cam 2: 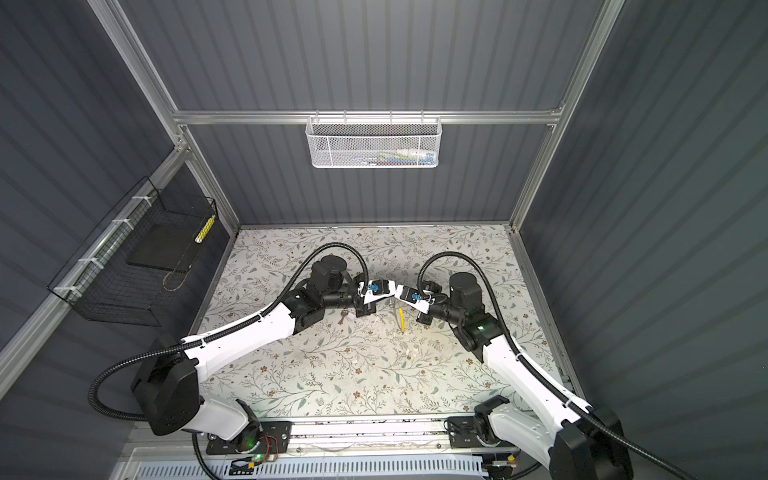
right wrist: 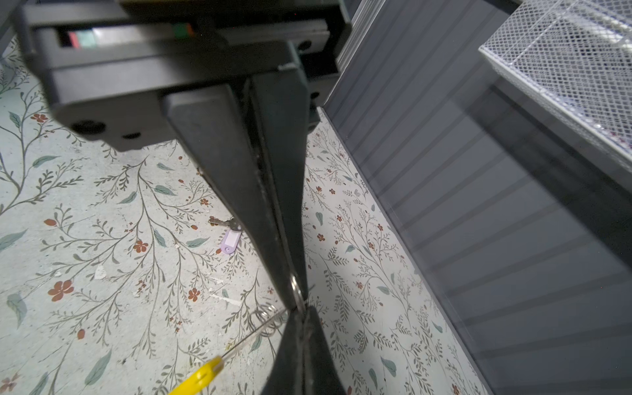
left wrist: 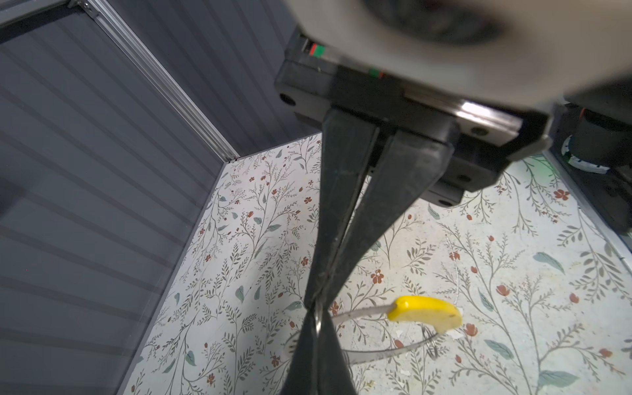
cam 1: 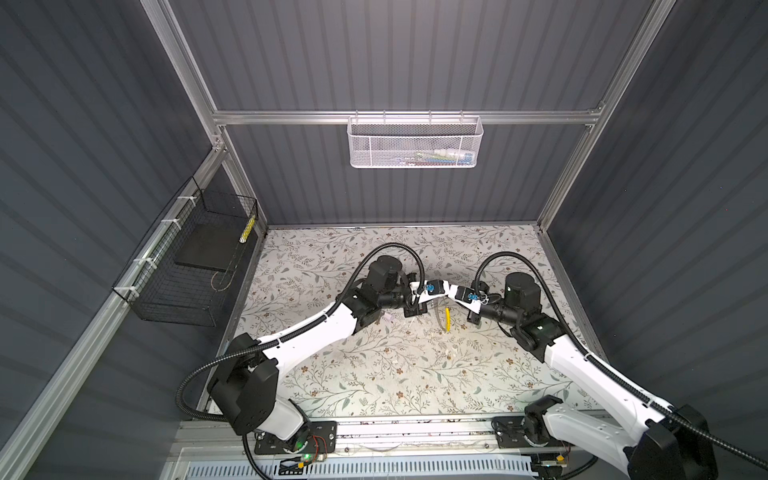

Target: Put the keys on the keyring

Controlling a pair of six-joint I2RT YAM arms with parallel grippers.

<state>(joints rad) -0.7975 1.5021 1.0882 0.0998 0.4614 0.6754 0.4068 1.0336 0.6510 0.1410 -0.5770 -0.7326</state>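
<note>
The keyring is a thin grey metal hoop (left wrist: 376, 354) bearing a yellow tag (left wrist: 427, 313), also seen in both top views (cam 1: 447, 318) (cam 2: 401, 320). My left gripper (left wrist: 318, 302) is shut on the hoop's wire. My right gripper (right wrist: 297, 304) is shut on the same hoop, tip to tip with the left one. The right gripper's fingers (left wrist: 318, 362) show in the left wrist view. One of the keys (right wrist: 229, 224), with a lilac tag (right wrist: 229, 241), lies on the table by the left forearm (cam 2: 341, 319), apart from both grippers.
The floral table (cam 1: 374, 374) is boxed in by dark ribbed walls. A white mesh basket (cam 1: 415, 143) hangs on the back rail. A black wire basket (cam 1: 187, 266) hangs on the left wall. Both arms meet over the middle of the table.
</note>
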